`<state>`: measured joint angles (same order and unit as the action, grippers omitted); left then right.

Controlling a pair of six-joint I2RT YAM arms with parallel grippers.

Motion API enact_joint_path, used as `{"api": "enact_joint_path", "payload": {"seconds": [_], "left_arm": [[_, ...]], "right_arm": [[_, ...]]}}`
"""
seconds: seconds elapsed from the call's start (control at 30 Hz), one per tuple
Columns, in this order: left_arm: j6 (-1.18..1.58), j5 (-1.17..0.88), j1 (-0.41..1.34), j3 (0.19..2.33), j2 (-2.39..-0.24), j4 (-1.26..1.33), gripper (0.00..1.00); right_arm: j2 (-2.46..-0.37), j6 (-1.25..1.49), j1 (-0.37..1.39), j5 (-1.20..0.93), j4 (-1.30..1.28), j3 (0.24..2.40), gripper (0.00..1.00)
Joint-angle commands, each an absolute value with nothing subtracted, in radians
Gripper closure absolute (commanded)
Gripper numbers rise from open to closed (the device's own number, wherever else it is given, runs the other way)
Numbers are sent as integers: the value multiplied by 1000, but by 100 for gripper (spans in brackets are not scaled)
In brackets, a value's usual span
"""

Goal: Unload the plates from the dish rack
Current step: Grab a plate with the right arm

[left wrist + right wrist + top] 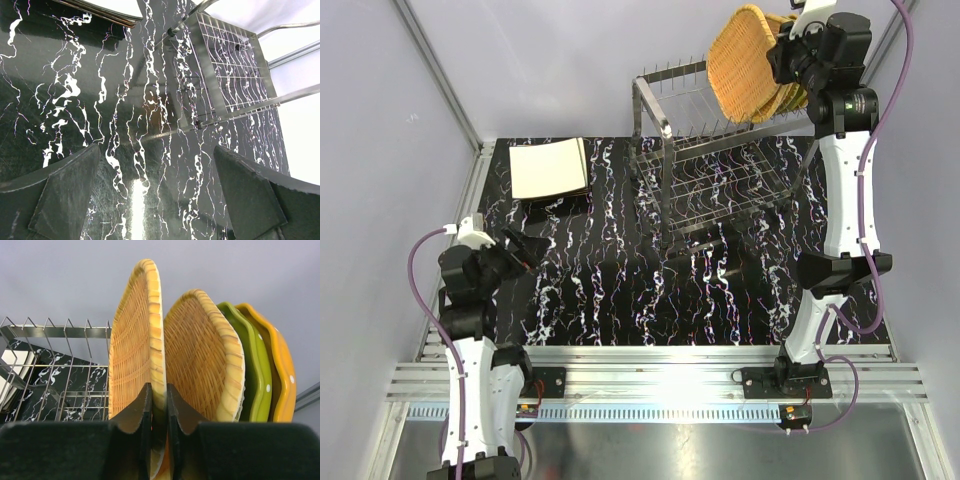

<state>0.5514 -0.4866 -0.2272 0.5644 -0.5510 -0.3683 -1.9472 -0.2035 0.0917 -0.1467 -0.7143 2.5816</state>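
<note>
The silver wire dish rack (pixel 710 170) stands at the back of the table. On its top tier stand upright plates: a woven orange-tan plate (pixel 135 340), a second woven one (pixel 200 355), a scalloped green one (pixel 252 375) and an orange dotted one (pixel 277 365). My right gripper (pixel 159 405) is shut on the rim of the first woven plate (pixel 745 60), one finger on each face. A stack of square cream plates (pixel 548 168) lies on the table at the back left. My left gripper (pixel 157 195) hangs open above the bare table, holding nothing.
The rack's lower tier (pixel 225 75) shows bare wire. A grey wall runs close behind the rack and along the left side. The black marbled table top (pixel 620 290) stretches between the arms' bases and the rack.
</note>
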Motion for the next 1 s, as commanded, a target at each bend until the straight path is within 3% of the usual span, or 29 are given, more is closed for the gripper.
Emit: {"api": "enact_joint_path", "payload": {"seconds": [0.0,0.03,0.97], "left_arm": [[565,-494,-225,621,-543,-339,1],[566,-494,-224,624,-543,-339,1],[617,-545,-225,658,-549,-298,1]], "right_arm": [[-1980,-270,74,-81,-749,2553,94],[-1973,-273,75,-89,-743,2553,100],[-1821,-247,75,-120,-382,2485,100]]}}
